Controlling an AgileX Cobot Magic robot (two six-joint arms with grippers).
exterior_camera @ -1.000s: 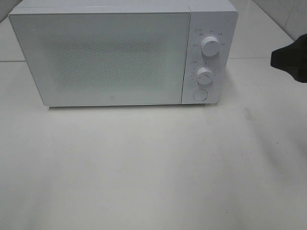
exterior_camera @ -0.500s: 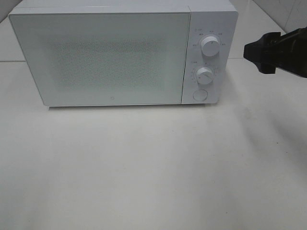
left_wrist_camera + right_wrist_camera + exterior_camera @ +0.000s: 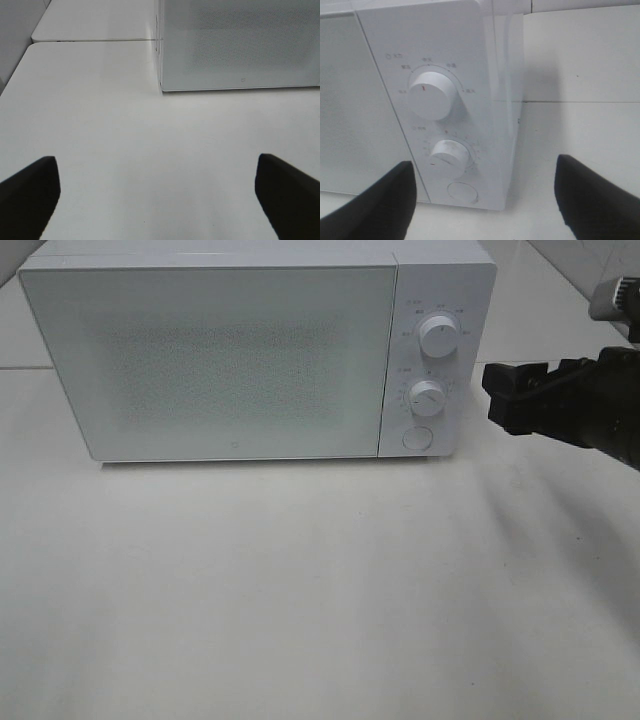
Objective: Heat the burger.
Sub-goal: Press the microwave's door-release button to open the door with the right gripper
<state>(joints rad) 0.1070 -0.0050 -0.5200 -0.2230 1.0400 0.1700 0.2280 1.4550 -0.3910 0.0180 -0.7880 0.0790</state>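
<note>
While parked before the microwave [image 3: 445, 280]'s left front corner, holds left gripper [image 3: 155, 160] wide, empty. Shows no burger outside the shut door [image 3: 210, 360]; possibly inside. Brings right gripper [image 3: 497, 398], spread and empty, in from the microwave's far right to beside its knobs [image 3: 428, 398]: likely dial-setting next.

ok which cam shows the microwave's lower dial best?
Right wrist: the lower dial sits close up, its markings visible. Exterior high shows the dial small but unblocked. Left wrist catches only the microwave's door, no dial.
</note>
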